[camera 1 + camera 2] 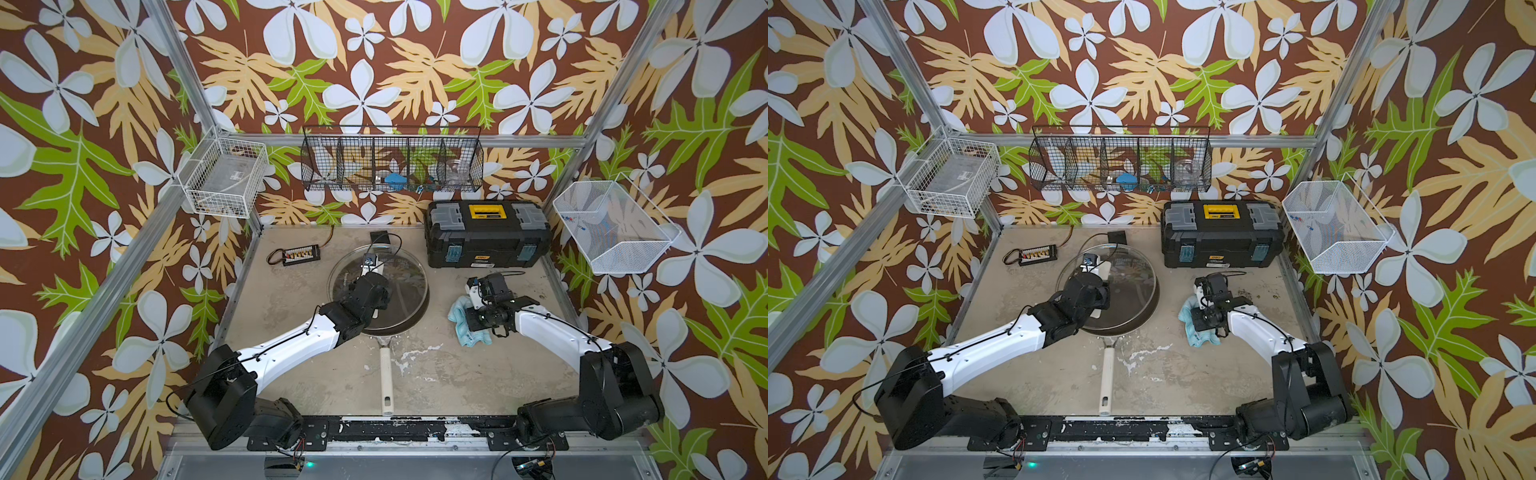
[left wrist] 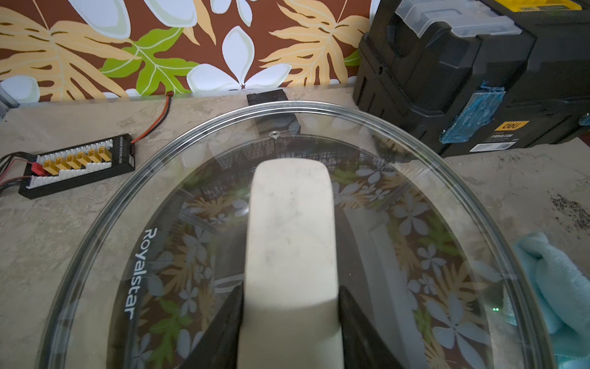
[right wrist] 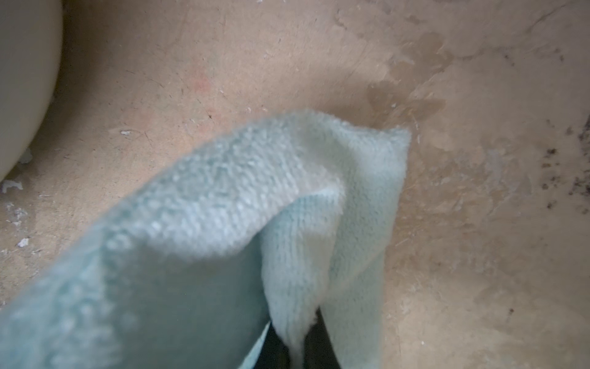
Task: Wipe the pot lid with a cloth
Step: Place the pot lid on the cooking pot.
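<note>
Pot lid: the pot lid (image 1: 409, 286) was in the middle of the table (image 1: 449, 374), over the dark pan (image 1: 399, 327); whether it rested on the pan or was a little raised, I could not tell
Lid handle: the cream bar handle (image 2: 290, 230) ran across the centre of the glass, with the word Royalstar printed on the glass beside it
Left gripper: the left gripper (image 2: 290, 289) was clamped on the bar handle, one dark jaw pressed on each side of it
Cloth: the cloth (image 1: 460, 330), light blue and bunched, was to the right of the pan, near its rim but apart from the lid, in front of the toolbox (image 1: 486, 237)
Right gripper: the right gripper (image 3: 297, 346) was pinched tight on a fold of the cloth; whether the low part of the cloth touched the table, I could not tell
Pan handle: the long cream pan handle (image 1: 386, 380) pointed toward the front edge of the table, between the two arms
Connector board: a black connector board (image 1: 301, 254) with wires lay near the back wall, left of the lid and apart from it
</note>
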`<state>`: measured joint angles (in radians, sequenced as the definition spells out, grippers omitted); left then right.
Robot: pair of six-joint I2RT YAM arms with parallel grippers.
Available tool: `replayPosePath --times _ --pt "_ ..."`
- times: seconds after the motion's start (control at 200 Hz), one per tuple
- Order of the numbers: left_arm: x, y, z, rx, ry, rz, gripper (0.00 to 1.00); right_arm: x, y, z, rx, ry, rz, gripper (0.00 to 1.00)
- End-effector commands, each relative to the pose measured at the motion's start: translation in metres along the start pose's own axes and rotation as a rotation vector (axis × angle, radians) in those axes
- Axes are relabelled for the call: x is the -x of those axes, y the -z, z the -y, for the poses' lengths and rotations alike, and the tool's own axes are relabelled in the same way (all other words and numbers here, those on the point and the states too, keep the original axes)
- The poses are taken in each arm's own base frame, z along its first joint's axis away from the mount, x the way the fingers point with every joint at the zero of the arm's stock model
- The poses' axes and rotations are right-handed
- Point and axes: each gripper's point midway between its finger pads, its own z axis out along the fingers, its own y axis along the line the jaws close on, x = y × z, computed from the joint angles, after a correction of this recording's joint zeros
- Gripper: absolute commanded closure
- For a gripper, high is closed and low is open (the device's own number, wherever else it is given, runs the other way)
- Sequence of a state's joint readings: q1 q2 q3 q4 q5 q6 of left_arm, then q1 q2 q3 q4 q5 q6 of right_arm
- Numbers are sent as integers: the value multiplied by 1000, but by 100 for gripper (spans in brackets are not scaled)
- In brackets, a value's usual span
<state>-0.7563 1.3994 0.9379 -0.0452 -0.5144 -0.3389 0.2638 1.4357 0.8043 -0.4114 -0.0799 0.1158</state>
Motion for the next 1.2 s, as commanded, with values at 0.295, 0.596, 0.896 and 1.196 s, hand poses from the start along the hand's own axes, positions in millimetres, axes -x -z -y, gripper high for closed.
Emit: replayPosePath --times 0.295,0.596,0.896,1.196 --pt "29 -5 27 29 89 133 100 -7 -16 -4 28 -22 -18 94" --pt "19 -5 25 66 113 126 100 -7 -17 -3 21 -25 -17 83" --pt "17 -4 24 85 131 134 100 -7 -17 -2 14 -26 -22 79" --pt "11 -7 25 99 116 119 100 -8 -17 -5 29 -27 -25 62"
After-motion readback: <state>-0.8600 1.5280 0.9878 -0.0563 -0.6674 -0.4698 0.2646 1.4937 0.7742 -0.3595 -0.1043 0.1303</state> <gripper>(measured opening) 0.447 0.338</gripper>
